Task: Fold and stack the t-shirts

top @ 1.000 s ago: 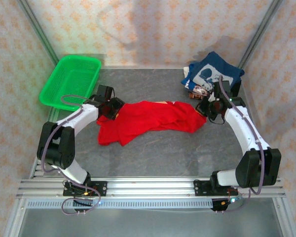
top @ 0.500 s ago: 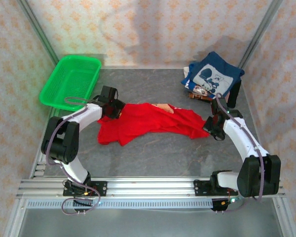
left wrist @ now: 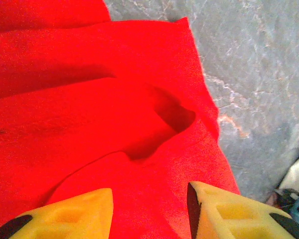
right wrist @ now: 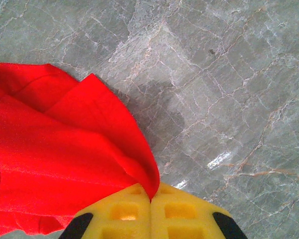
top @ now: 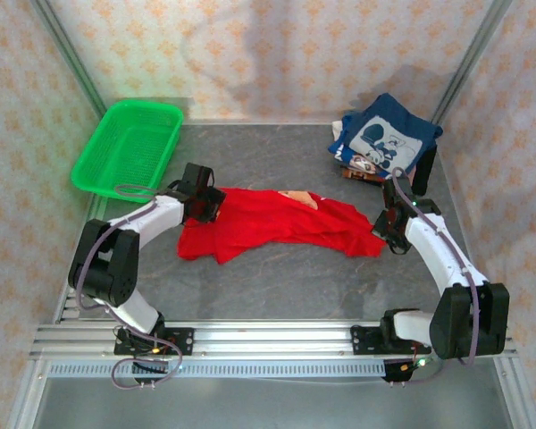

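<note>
A bright red t-shirt (top: 268, 223) lies crumpled across the middle of the grey table, a bit of its print showing at the far edge. My left gripper (top: 205, 207) is at the shirt's left end; in the left wrist view its yellow fingers (left wrist: 84, 211) stand apart over the red cloth (left wrist: 89, 119), gripping nothing. My right gripper (top: 384, 234) is at the shirt's right end, shut on the red t-shirt's edge (right wrist: 89, 149), which runs into the closed yellow pads (right wrist: 150, 209). A navy t-shirt (top: 386, 138) with white print tops a pile at the back right.
A green plastic basket (top: 129, 143) stands at the back left corner. The pile under the navy shirt sits close behind my right arm. Bare grey table (top: 286, 277) lies in front of the red shirt. Patterned walls close in the sides and back.
My right gripper has pulled the shirt's right end to the right and nearer, stretching the cloth out. My left gripper stayed in place over the left end, its jaws narrowing.
</note>
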